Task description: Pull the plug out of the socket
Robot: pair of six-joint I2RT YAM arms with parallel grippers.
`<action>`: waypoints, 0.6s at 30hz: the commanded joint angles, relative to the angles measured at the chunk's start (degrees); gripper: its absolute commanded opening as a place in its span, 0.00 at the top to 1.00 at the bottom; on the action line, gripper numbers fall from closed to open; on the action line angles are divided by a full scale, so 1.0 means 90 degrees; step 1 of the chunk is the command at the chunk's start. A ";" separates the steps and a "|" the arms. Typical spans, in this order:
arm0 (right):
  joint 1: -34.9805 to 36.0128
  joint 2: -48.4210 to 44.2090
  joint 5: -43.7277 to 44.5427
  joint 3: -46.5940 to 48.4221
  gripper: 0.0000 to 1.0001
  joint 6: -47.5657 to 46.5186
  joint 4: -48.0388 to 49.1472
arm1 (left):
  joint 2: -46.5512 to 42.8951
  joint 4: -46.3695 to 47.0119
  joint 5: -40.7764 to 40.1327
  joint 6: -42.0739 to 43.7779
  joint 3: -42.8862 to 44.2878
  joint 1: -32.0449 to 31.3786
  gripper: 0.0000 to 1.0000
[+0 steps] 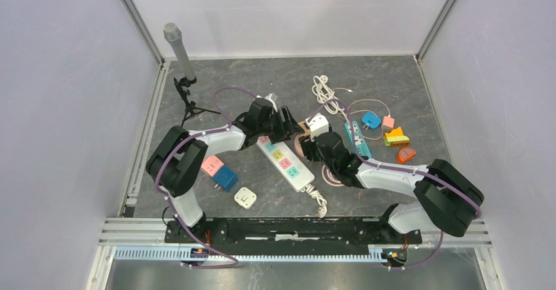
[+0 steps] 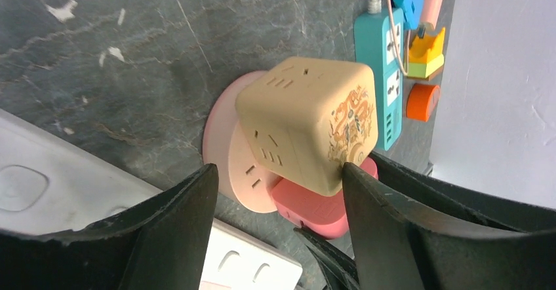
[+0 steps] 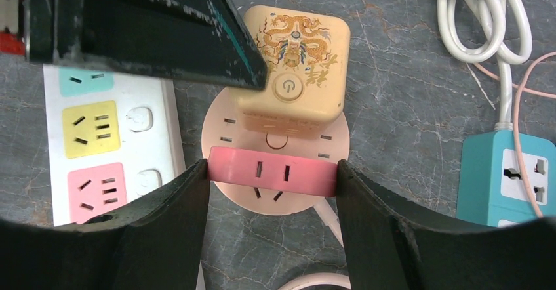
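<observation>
Right wrist: right hand (image 3: 272,168) clamps pink adapter (image 3: 275,175); left hand (image 2: 278,170) open, nearing beige cube (image 2: 308,116).

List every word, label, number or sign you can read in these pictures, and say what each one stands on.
Power sign, a circle with a stroke: on the round button of the beige cube.
Gold characters beside the dragon picture on the same cube: too small to read.
Pink plug, white power strip, teal power strip: no text visible.
</observation>
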 commanded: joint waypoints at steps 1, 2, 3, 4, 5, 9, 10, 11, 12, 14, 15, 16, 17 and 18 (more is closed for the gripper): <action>0.0010 -0.0035 -0.0165 0.0071 0.59 0.0092 0.0530 | 0.0170 -0.0152 0.0460 0.0304 0.0006 -0.0214 0.25; 0.0010 -0.0045 -0.0144 0.0079 0.60 0.0104 0.0518 | 0.0212 -0.0157 0.0445 0.0317 0.0000 -0.0236 0.26; 0.0011 -0.0045 -0.0101 0.0112 0.63 0.0151 0.0471 | 0.0239 -0.0189 0.0429 0.0305 -0.0018 -0.0251 0.28; 0.0007 -0.0036 -0.0059 0.0181 0.66 0.0171 0.0388 | 0.0266 -0.0247 0.0372 0.0281 -0.0036 -0.0247 0.30; 0.0012 -0.0032 -0.0049 0.0228 0.68 0.0188 0.0304 | 0.0277 -0.0306 0.0299 0.0272 -0.0065 -0.0247 0.33; 0.0006 -0.0139 0.0062 0.0286 0.76 0.0208 0.0292 | 0.0240 -0.0689 -0.0218 0.0387 -0.0192 -0.0286 0.40; 0.0005 -0.0176 0.0113 0.0300 0.80 0.0241 0.0305 | 0.0230 -0.0797 -0.0324 0.0445 -0.0219 -0.0296 0.41; 0.0000 -0.0203 0.0161 0.0344 0.85 0.0339 0.0279 | 0.0238 -0.0879 -0.0413 0.0507 -0.0253 -0.0305 0.42; -0.0044 -0.0223 0.0174 0.0418 0.96 0.0485 0.0168 | 0.0238 -0.0903 -0.0451 0.0541 -0.0322 -0.0314 0.43; -0.0125 -0.0234 0.0148 0.0615 1.00 0.0733 -0.0059 | 0.0274 -0.0864 -0.0437 0.0606 -0.0459 -0.0327 0.44; -0.0138 -0.0243 0.0113 0.0681 1.00 0.0773 -0.0097 | 0.0309 -0.0856 -0.0423 0.0622 -0.0518 -0.0325 0.44; -0.0148 -0.0253 0.0096 0.0721 1.00 0.0801 -0.0109 | 0.0348 -0.0845 -0.0402 0.0622 -0.0582 -0.0323 0.45; -0.0159 -0.0278 0.0040 0.0754 1.00 0.0842 -0.0103 | 0.0379 -0.0830 -0.0372 0.0622 -0.0643 -0.0316 0.45; -0.0164 -0.0284 -0.0034 0.0757 1.00 0.0883 -0.0088 | 0.0403 -0.0809 -0.0321 0.0622 -0.0680 -0.0320 0.46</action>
